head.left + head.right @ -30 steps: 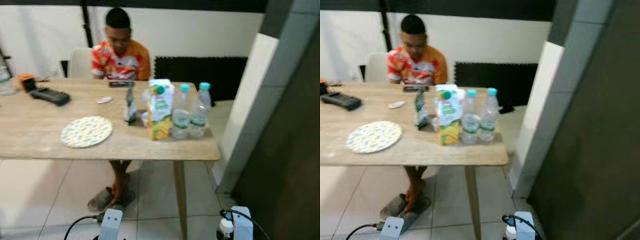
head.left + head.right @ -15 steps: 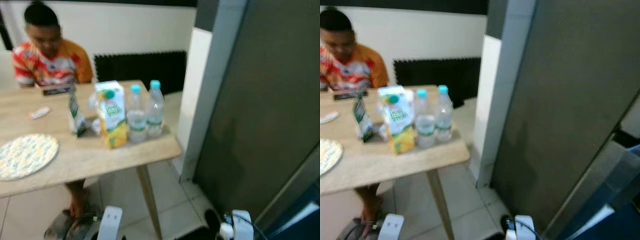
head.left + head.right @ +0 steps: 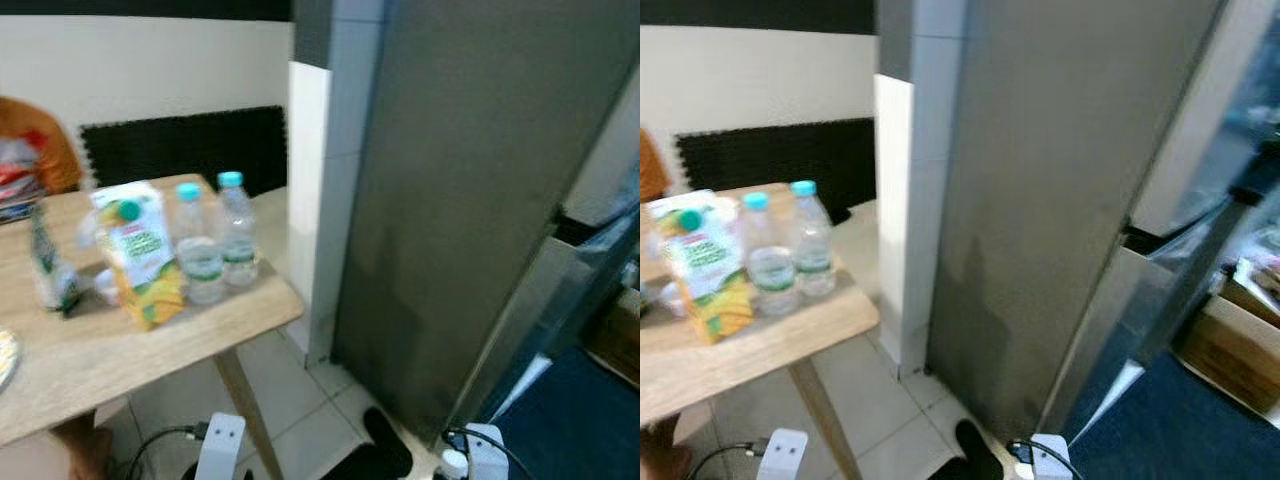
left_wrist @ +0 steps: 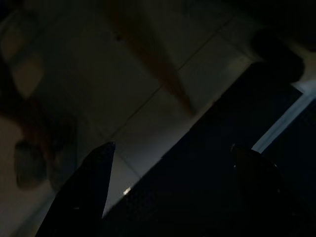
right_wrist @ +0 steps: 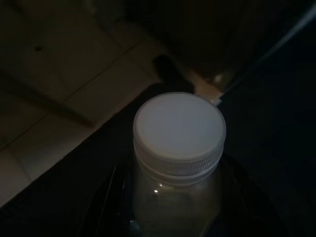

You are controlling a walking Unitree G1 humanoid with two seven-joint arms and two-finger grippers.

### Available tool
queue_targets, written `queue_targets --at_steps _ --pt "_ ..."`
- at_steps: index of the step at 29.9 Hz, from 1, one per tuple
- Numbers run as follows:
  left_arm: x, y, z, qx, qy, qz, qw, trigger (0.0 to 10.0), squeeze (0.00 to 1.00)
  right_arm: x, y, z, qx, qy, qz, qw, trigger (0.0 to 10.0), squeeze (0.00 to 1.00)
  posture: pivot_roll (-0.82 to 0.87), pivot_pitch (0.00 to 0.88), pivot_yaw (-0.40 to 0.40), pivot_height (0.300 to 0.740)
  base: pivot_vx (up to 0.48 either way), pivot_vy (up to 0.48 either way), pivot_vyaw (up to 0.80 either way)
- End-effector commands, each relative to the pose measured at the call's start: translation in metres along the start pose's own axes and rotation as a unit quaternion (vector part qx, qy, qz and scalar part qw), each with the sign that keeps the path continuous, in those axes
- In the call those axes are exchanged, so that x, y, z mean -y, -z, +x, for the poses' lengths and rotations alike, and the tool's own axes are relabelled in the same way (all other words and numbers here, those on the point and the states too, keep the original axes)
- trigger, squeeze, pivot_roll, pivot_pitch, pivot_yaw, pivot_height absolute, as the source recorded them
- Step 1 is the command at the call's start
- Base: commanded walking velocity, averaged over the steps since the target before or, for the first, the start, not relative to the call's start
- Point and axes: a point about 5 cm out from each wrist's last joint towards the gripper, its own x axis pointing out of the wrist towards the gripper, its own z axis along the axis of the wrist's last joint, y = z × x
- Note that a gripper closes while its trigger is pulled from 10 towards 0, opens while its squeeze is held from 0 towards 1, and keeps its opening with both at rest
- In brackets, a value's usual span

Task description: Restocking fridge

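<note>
One white-capped bottle (image 5: 177,163) fills right claw (image 5: 173,207).

You have a wooden table (image 3: 150,335) on the tiled floor (image 3: 310,410). A juice carton (image 3: 138,250) stands on it; two capped water bottles (image 3: 215,235) sit just beside the carton, nearer the table's corner, and a small green carton (image 3: 45,265) stands on its other side.
</note>
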Motion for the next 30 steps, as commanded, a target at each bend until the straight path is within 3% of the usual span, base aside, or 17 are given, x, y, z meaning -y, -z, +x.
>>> queue_targets --at_steps 1,5,26,30 --pt "0.0042 0.0010 -0.0002 0.000 0.007 0.006 1.000 10.0 0.00 0.0032 0.0005 -0.0007 0.000 0.006 -0.002 1.000 10.0 0.00 -0.07 0.053 -0.055 0.740 0.000 0.000 -0.76" --pt "0.0030 0.0007 -0.0003 0.001 0.004 0.001 1.000 10.0 0.00 0.0028 0.0009 -0.0008 0.003 0.007 0.002 1.000 10.0 0.00 -0.07 0.055 -0.051 0.740 0.000 0.000 -0.76" --pt "0.0097 -0.0023 0.0006 0.006 0.018 -0.002 1.000 10.0 0.00 0.0068 -0.0038 -0.0014 0.015 0.010 -0.006 1.000 10.0 0.00 -0.08 0.053 -0.056 0.740 0.000 0.000 0.00" --pt "0.0098 -0.0029 0.0008 0.007 0.017 -0.006 1.000 10.0 0.00 0.0051 -0.0053 -0.0008 0.015 0.008 -0.008 1.000 10.0 0.00 -0.08 0.049 -0.062 0.740 0.000 -0.262 0.00"
